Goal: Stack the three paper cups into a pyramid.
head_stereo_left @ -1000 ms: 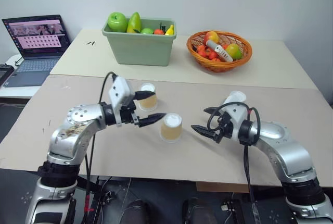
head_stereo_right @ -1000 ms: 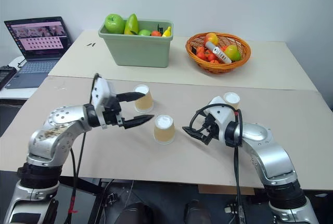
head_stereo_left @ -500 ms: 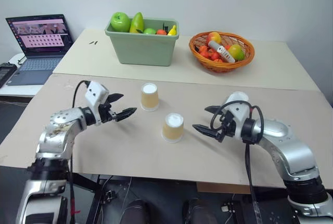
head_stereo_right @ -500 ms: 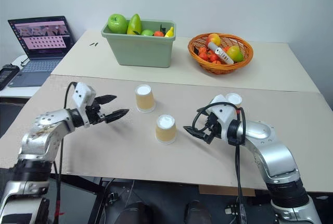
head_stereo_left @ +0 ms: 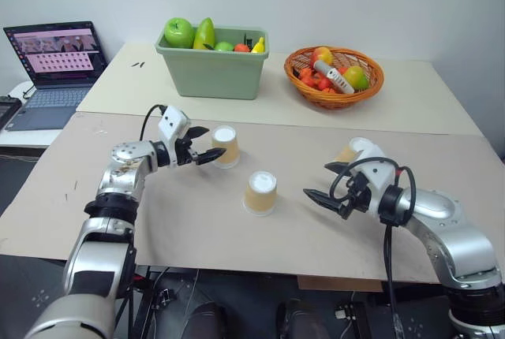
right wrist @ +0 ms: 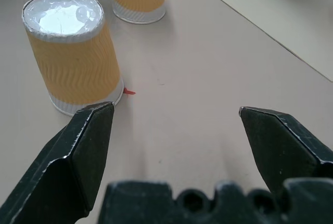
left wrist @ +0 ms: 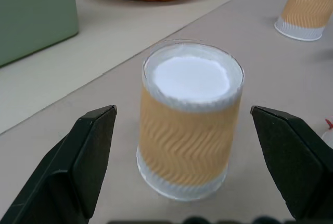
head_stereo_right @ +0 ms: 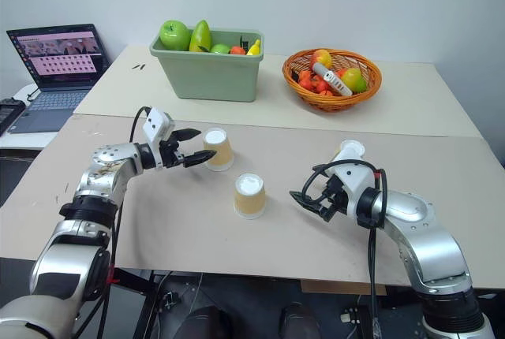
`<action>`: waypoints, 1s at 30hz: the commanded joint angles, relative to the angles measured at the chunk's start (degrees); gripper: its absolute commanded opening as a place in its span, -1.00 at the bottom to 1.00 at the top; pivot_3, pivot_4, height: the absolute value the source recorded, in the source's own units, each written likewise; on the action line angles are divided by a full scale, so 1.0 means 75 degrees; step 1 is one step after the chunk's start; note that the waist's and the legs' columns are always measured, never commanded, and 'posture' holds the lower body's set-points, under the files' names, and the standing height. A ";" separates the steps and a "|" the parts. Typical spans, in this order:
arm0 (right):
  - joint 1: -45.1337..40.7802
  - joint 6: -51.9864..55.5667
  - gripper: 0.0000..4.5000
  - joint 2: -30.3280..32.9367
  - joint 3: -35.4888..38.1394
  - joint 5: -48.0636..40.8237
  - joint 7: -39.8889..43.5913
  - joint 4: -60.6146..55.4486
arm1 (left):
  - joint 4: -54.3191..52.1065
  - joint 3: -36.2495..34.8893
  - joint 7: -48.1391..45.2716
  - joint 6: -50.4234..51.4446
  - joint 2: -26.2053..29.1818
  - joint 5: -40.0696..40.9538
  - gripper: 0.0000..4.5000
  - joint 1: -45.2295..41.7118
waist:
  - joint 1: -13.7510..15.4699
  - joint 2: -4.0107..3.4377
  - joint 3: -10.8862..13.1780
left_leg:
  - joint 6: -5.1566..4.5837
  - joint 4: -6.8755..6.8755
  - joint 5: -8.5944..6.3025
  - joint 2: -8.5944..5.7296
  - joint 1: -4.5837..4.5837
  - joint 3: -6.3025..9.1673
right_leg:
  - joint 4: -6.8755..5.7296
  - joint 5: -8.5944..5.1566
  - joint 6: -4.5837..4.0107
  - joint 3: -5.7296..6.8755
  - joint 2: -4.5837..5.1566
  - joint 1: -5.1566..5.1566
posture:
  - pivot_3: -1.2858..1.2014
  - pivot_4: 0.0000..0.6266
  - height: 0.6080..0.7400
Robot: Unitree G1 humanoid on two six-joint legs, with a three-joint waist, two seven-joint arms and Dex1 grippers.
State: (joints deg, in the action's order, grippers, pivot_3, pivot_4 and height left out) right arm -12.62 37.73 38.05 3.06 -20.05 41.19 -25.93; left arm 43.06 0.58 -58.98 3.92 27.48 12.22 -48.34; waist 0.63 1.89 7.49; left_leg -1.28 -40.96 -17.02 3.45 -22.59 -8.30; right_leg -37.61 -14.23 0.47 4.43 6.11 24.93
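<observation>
**Cups unstacked, both grippers spread and empty**

Table (head_stereo_left: 197, 236) is carrying all three cups upside down and apart, so no pyramid is standing yet. Left gripper (head_stereo_left: 202, 143) is hovering with its jaws spread wide around nothing, lined up on the far cup (head_stereo_left: 225, 146), which is sitting just ahead of its fingertips; in the left wrist view that cup (left wrist: 190, 120) is lying centred in the gap. Right gripper (head_stereo_left: 324, 184) is also spread and empty, pointing toward the middle cup (head_stereo_left: 260, 191), with bare table between them. Third cup (head_stereo_left: 351, 150) is standing close behind the right arm.

Risks, largest first. Right arm is probably the main hazard: any backward or sideways swing is likely to topple the third cup beside it. Left gripper is approaching a light, tapered cup, so an off-centre closure is likely to push it along the table instead of seizing it, and too hard a squeeze is likely to crush the paper wall. Smallest concern: the middle cup, free-standing, is open to being nudged by either arm crossing the centre.
</observation>
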 commanded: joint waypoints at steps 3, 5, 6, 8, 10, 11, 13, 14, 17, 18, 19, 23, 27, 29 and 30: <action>0.0004 0.0021 1.00 0.0043 0.0215 -0.0187 -0.0145 -0.0322 | 0.0507 -0.0098 0.0008 -0.0535 -0.0215 -0.0166 0.96 -0.0591 | -0.0004 0.0001 0.0001 | 0.0000 0.0000 0.0000 0.0000 -0.0002 -0.0001 | 0.0001 0.0000 0.0000 0.0002 0.0000 0.0000 | 0.03 -0.52 0.51; 0.0007 0.0011 1.00 0.0033 0.0193 -0.0197 -0.0182 -0.0317 | 0.0537 -0.0112 -0.0007 -0.0579 -0.0289 -0.0170 0.96 -0.0673 | -0.0001 0.0002 0.0001 | 0.0000 -0.0001 0.0000 0.0000 -0.0003 0.0001 | 0.0001 0.0000 0.0000 0.0003 0.0000 0.0001 | 0.03 -0.52 0.51; 0.0007 0.0006 1.00 0.0035 0.0182 -0.0202 -0.0197 -0.0315 | 0.0553 -0.0118 -0.0011 -0.0599 -0.0309 -0.0177 0.96 -0.0697 | -0.0001 0.0002 0.0001 | 0.0000 -0.0002 0.0000 0.0000 -0.0003 0.0003 | 0.0001 0.0000 0.0001 0.0003 0.0000 0.0001 | 0.03 -0.52 0.51; 0.0003 0.0002 1.00 0.0033 0.0172 -0.0214 -0.0220 -0.0314 | 0.0570 -0.0135 -0.0022 -0.0608 -0.0331 -0.0182 0.96 -0.0718 | -0.0004 0.0002 0.0001 | 0.0000 -0.0003 0.0000 0.0000 -0.0004 0.0007 | 0.0000 0.0000 0.0001 0.0003 0.0000 0.0001 | 0.03 -0.52 0.51; -0.0011 -0.0006 1.00 0.0020 0.0137 -0.0206 -0.0254 -0.0305 | 0.0580 -0.0171 -0.0018 -0.0624 -0.0343 -0.0161 0.96 -0.0736 | -0.0010 0.0002 0.0001 | 0.0000 -0.0003 0.0000 0.0000 -0.0004 0.0012 | 0.0000 0.0000 0.0001 0.0003 0.0000 0.0001 | 0.03 -0.52 0.51; -0.0018 -0.0013 1.00 0.0016 0.0117 -0.0201 -0.0270 -0.0298 | 0.0585 -0.0191 -0.0014 -0.0629 -0.0348 -0.0146 0.96 -0.0745 | -0.0010 0.0002 0.0001 | 0.0000 -0.0003 0.0000 0.0001 -0.0004 0.0013 | -0.0001 0.0000 0.0001 0.0003 0.0000 0.0002 | 0.03 -0.52 0.51; -0.0031 -0.0019 1.00 0.0017 0.0082 -0.0199 -0.0282 -0.0286 | 0.0562 -0.0213 -0.0017 -0.0651 -0.0351 -0.0139 0.73 -0.0746 | -0.0007 0.0002 0.0001 | 0.0000 -0.0003 0.0000 0.0001 -0.0004 0.0014 | -0.0001 0.0000 0.0001 0.0003 0.0000 0.0002 | 0.03 -0.52 0.51; -0.0046 -0.0017 1.00 0.0015 0.0071 -0.0205 -0.0288 -0.0276 | 0.0564 -0.0220 -0.0013 -0.0662 -0.0348 -0.0149 0.64 -0.0747 | -0.0006 0.0002 0.0001 | 0.0000 -0.0003 0.0000 0.0000 -0.0004 0.0014 | -0.0001 0.0000 0.0001 0.0003 0.0000 0.0002 | 0.03 -0.52 0.51; -0.0077 -0.0025 1.00 0.0013 0.0047 -0.0205 -0.0299 -0.0251 | 0.0551 -0.0242 0.0003 -0.0672 -0.0342 -0.0161 0.36 -0.0729 | -0.0007 0.0002 0.0001 | 0.0000 -0.0004 0.0000 0.0000 -0.0006 0.0015 | -0.0001 0.0001 0.0002 0.0003 0.0000 0.0002 | 0.03 -0.52 0.51; -0.0088 -0.0025 1.00 0.0008 0.0036 -0.0207 -0.0300 -0.0242 | 0.0524 -0.0246 0.0006 -0.0672 -0.0341 -0.0159 0.36 -0.0707 | -0.0007 0.0002 0.0001 | 0.0000 -0.0004 0.0000 0.0000 -0.0006 0.0016 | -0.0001 0.0000 0.0002 0.0003 0.0000 0.0002 | 0.03 -0.52 0.51; -0.0101 -0.0023 1.00 0.0003 0.0025 -0.0209 -0.0300 -0.0230 | 0.0507 -0.0245 0.0014 -0.0674 -0.0341 -0.0162 0.36 -0.0692 | -0.0007 0.0002 0.0001 | 0.0000 -0.0004 0.0000 0.0000 -0.0006 0.0016 | -0.0001 0.0000 0.0002 0.0004 0.0000 0.0002 | 0.03 -0.52 0.51; -0.0125 -0.0019 1.00 -0.0027 -0.0052 -0.0205 -0.0300 -0.0225 | 0.0285 -0.0219 0.0002 -0.0650 -0.0331 -0.0158 0.36 -0.0570 | -0.0007 0.0002 0.0001 | 0.0000 -0.0005 0.0000 0.0000 -0.0006 0.0015 | -0.0001 0.0000 0.0002 0.0004 0.0000 0.0002 | 0.03 -0.52 0.51; -0.0169 -0.0018 1.00 -0.0088 -0.0158 -0.0201 -0.0329 -0.0240 | -0.1330 -0.0147 -0.0497 -0.0212 0.0005 0.0112 0.36 0.0243 | -0.0041 0.0001 0.0001 | 0.0000 -0.0004 0.0000 0.0002 -0.0007 0.0016 | -0.0005 0.0000 0.0002 0.0003 0.0000 0.0003 | 0.03 -0.52 0.51; -0.0170 -0.0020 1.00 -0.0091 -0.0168 -0.0211 -0.0344 -0.0239 | -0.2009 -0.0136 -0.0588 0.0041 0.0142 0.0183 0.36 0.0585 | -0.0084 0.0001 0.0001 | 0.0000 -0.0001 0.0000 0.0005 -0.0007 0.0016 | -0.0011 0.0000 0.0002 0.0003 0.0000 0.0004 | 0.03 -0.52 0.51; -0.0158 -0.0018 1.00 -0.0094 -0.0177 -0.0219 -0.0355 -0.0248 | -0.2501 -0.0151 -0.0682 0.0293 0.0281 0.0271 0.36 0.0825 | -0.0081 0.0001 0.0001 | 0.0001 0.0000 0.0001 0.0006 -0.0007 0.0016 | -0.0018 0.0000 0.0002 0.0003 0.0000 0.0006 | 0.03 -0.52 0.51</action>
State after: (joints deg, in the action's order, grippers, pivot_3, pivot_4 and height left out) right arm -12.99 37.90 37.37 0.75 -21.25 38.71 -26.41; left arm 31.30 -0.11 -62.81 3.82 27.78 12.21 -43.39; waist 0.02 1.90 7.49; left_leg -1.28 -40.97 -17.02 3.49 -22.65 -8.18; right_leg -37.75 -14.23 0.49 4.45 6.11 24.98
